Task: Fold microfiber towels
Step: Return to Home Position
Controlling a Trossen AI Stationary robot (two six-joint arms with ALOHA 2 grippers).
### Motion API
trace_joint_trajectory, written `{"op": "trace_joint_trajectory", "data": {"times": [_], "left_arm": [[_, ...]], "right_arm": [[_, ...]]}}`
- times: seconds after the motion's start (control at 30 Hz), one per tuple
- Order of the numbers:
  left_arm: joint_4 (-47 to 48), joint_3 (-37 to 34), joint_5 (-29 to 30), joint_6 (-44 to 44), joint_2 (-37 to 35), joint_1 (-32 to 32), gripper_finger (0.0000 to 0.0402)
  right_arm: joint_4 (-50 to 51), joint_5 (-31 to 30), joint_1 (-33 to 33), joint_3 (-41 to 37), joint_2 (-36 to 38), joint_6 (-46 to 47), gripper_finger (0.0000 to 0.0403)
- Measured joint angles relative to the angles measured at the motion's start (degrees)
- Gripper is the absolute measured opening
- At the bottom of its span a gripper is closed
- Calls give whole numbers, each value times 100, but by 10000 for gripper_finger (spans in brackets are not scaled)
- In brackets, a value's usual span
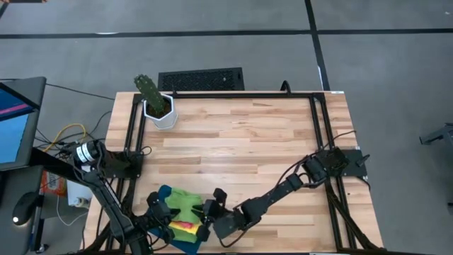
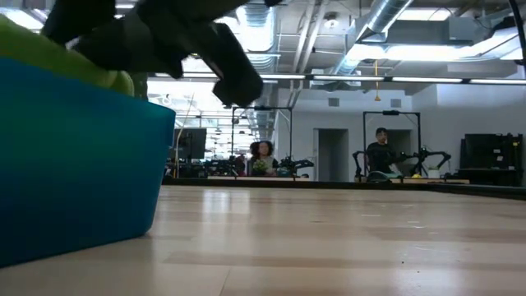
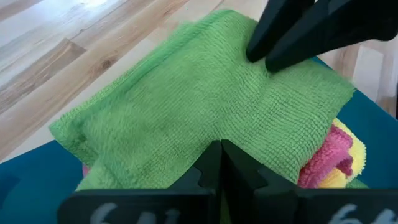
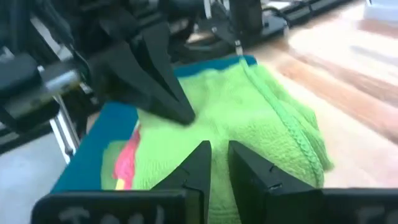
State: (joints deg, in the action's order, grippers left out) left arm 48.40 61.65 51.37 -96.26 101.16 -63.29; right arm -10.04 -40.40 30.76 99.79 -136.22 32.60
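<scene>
- My left pincer (image 3: 220,150) is pressed together and holds nothing. It hangs just over the green towel (image 3: 186,93).
- My right pincer (image 4: 218,152) faces it across the same towel, its tips a sliver apart, also holding nothing.
- The green towel tops the pile, rumpled and loosely folded. A pink towel (image 3: 323,158) and a yellow towel (image 3: 356,152) peek out beneath it.
- I judge all three soft, light and limp. The napped cloth should give good purchase, but a towel lifted by one corner would sag open.
- If I had to lift one, I would nip every layer at the folded edge and use both pincers, set apart.
- The pile sits in the bin (image 3: 37,180), at 7 o'clock on the surface (image 1: 241,142).
- A plant (image 1: 157,103) stands well away at 10 o'clock.
- A person (image 2: 380,148) is in the room beyond.
</scene>
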Motion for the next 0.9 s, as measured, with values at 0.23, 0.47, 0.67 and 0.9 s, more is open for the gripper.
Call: {"op": "trace_joint_trajectory", "data": {"times": [0.23,0.47,0.67,0.9], "left_arm": [[-35,0,3,3,0,0,0],[64,393,175,274,-34,-23,0],[587,1190,1429,1400,-81,-136,0],[708,-210,2126,-131,-79,4,0]], "right_arm": [[587,7,63,2,0,334,71],[653,280,48,2,0,335,70],[627,275,48,2,0,297,70],[618,248,97,2,0,313,70]]}}
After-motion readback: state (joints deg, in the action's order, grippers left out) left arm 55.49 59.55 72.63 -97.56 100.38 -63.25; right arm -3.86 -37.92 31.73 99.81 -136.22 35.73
